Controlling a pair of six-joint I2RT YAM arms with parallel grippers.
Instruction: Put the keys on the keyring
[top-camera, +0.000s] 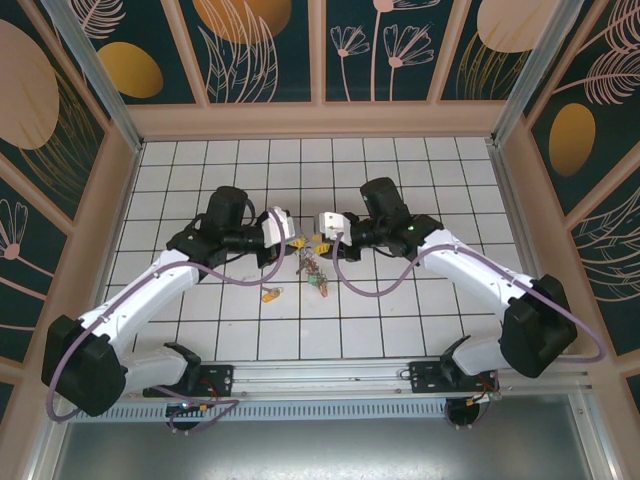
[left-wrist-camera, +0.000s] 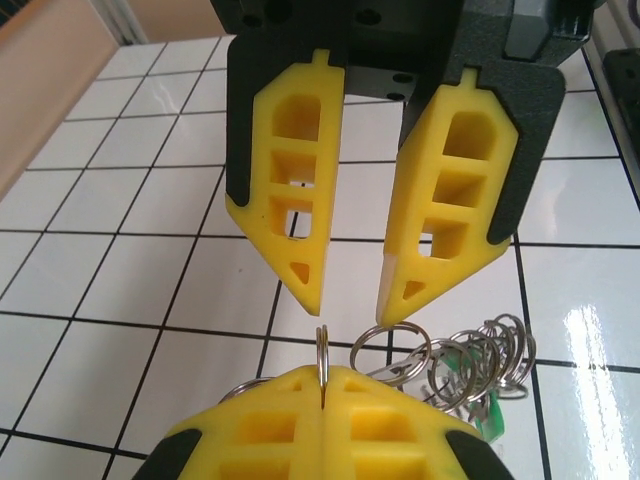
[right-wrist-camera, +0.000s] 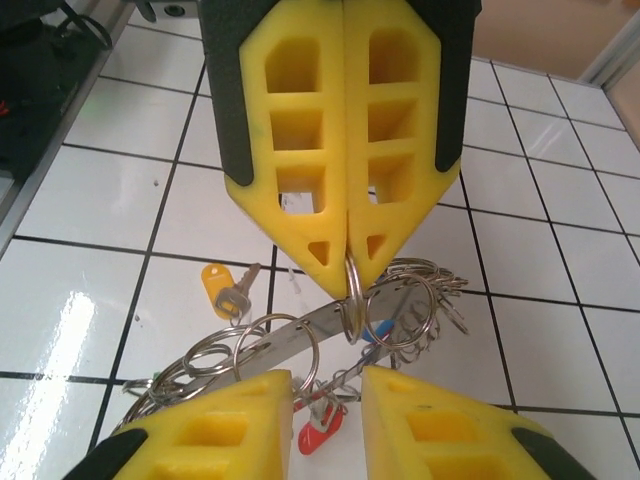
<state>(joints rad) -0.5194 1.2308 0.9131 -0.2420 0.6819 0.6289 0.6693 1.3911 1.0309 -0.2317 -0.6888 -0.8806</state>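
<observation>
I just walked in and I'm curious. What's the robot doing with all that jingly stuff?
The robot is working over a bunch of keys and rings on the tiled table. The left tool is shut, pinching a thin metal ring from the bunch. The right tool faces it with its jaws a little apart. One yellow key lies off by itself.

- The keyring (right-wrist-camera: 352, 292), a thin silver wire split ring, stands upright and edge-on, pinched at its top by the left gripper (right-wrist-camera: 347, 262), mid-scene.
- The keys (top-camera: 312, 263) lie just below it in a tangled heap with more silver rings; red, blue and green heads show.
- 1 yellow-headed key (right-wrist-camera: 222, 290) lies flat, apart, at the heap's near left.
</observation>
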